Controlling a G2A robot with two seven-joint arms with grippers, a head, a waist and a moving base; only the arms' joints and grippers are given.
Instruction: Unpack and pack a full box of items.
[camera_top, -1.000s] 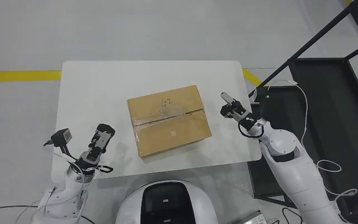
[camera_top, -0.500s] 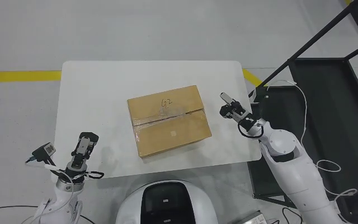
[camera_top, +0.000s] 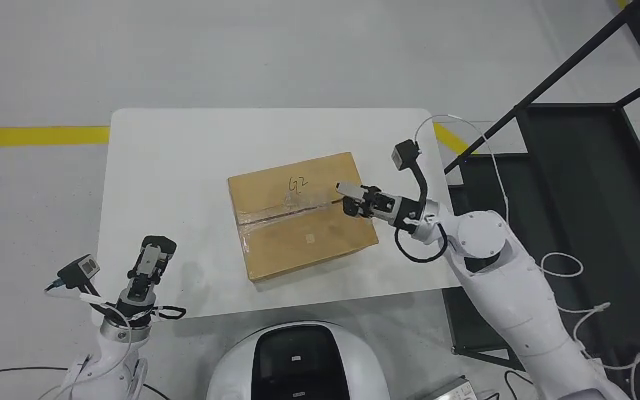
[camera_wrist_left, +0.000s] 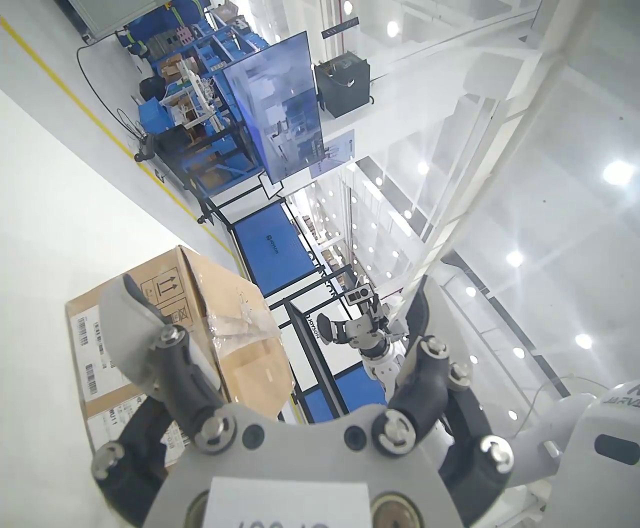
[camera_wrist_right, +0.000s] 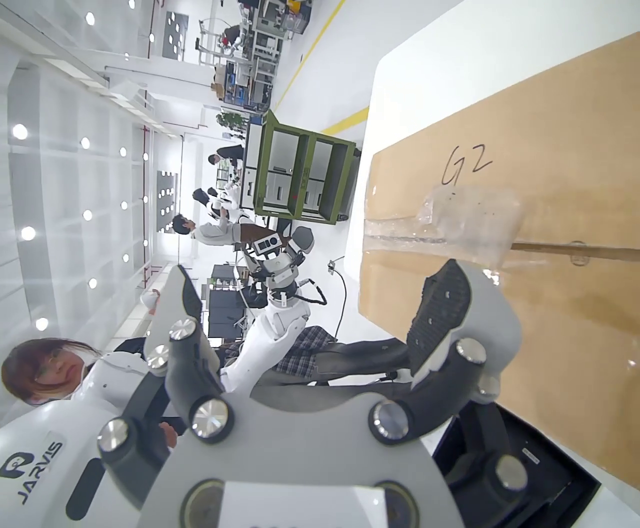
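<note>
right pincer (camera_top: 349, 194) released, fingers spread, over the right edge of the box (camera_top: 300, 225) at its taped seam | left pincer (camera_top: 154, 250) released, at the near-left edge of the worktop (camera_top: 170, 170), well apart from box | box lay shut, mid-worktop | risk: loose tape (camera_wrist_right: 470, 220) could snag a finger and drag the box
</note>
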